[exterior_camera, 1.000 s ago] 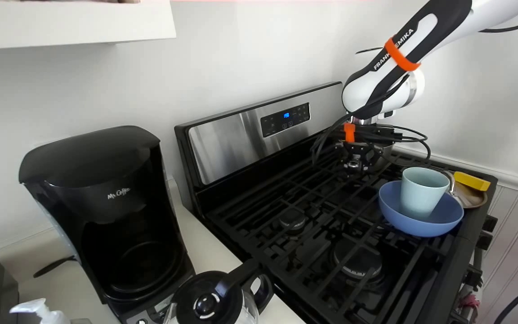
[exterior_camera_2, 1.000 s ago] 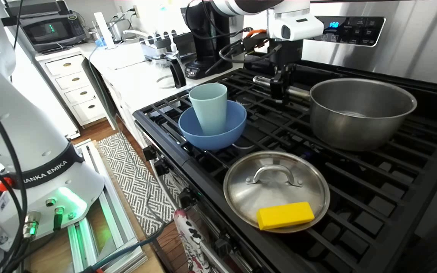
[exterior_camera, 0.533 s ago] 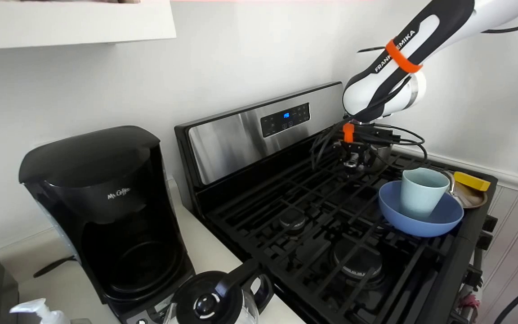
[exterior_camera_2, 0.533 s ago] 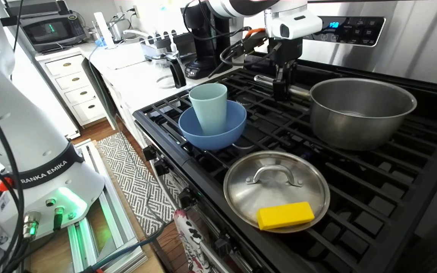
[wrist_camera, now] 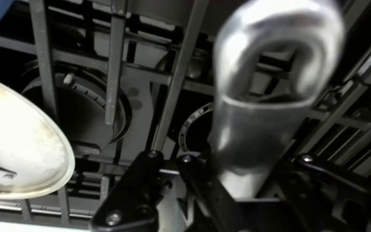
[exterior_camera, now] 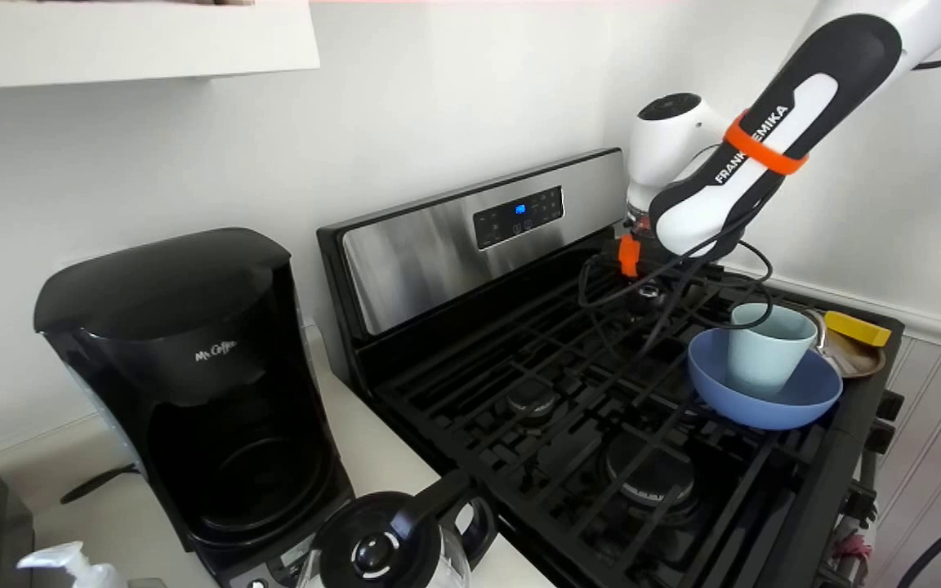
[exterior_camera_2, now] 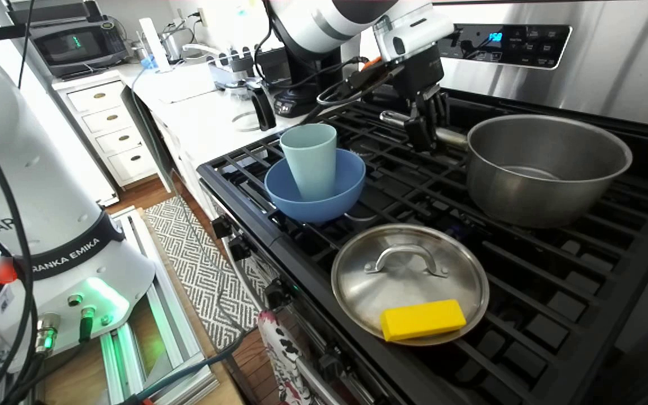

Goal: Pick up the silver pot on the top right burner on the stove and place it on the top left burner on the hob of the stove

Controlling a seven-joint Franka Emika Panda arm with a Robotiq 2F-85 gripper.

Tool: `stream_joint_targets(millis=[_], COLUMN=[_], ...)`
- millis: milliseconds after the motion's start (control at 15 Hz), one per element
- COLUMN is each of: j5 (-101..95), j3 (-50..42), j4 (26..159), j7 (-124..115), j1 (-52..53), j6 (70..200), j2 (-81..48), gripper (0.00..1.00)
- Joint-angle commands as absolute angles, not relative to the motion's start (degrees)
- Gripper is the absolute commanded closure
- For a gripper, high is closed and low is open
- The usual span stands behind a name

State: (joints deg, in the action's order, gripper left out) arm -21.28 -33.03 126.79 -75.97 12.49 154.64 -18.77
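The silver pot (exterior_camera_2: pixel 526 197) stands at the back right of the stove (exterior_camera_2: pixel 611 62), over the top right burner, which it hides. I cannot tell whether its base touches the grate. Its long handle points to the stove's left side. My gripper (exterior_camera_2: pixel 431 135) is tilted and closed around the handle. In the wrist view, the handle (wrist_camera: pixel 250 135) runs between the fingers (wrist_camera: pixel 246 174). In an exterior view, the arm and cables cover most of the pot and gripper (exterior_camera: pixel 646 298). The top left burner (exterior_camera: pixel 531 398) is uncovered beside the back panel.
A blue bowl (exterior_camera_2: pixel 352 185) with a pale blue cup (exterior_camera_2: pixel 313 157) sits toward the stove's front. A steel lid (exterior_camera_2: pixel 369 292) with a yellow block (exterior_camera_2: pixel 422 320) lies at the front right. A black coffee maker (exterior_camera: pixel 168 327) and glass carafe (exterior_camera: pixel 389 555) stand on the left counter.
My gripper has tilted, and the wrist has leaned over with it. The pot has shifted a little, away from the stove's left side. The forearm has come lower.
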Motion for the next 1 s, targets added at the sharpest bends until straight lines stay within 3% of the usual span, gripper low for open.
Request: stream_joint_targets(millis=[0,933], j5=[-32.2,-56.1], j3=[-41.5,-18.7], j4=[126.8,127.3], j7=[-90.8,-117.2], j1=[22.4,8.6], j6=[149.3,129.1], j2=[-18.3,-10.5], gripper=[0.98,0.98])
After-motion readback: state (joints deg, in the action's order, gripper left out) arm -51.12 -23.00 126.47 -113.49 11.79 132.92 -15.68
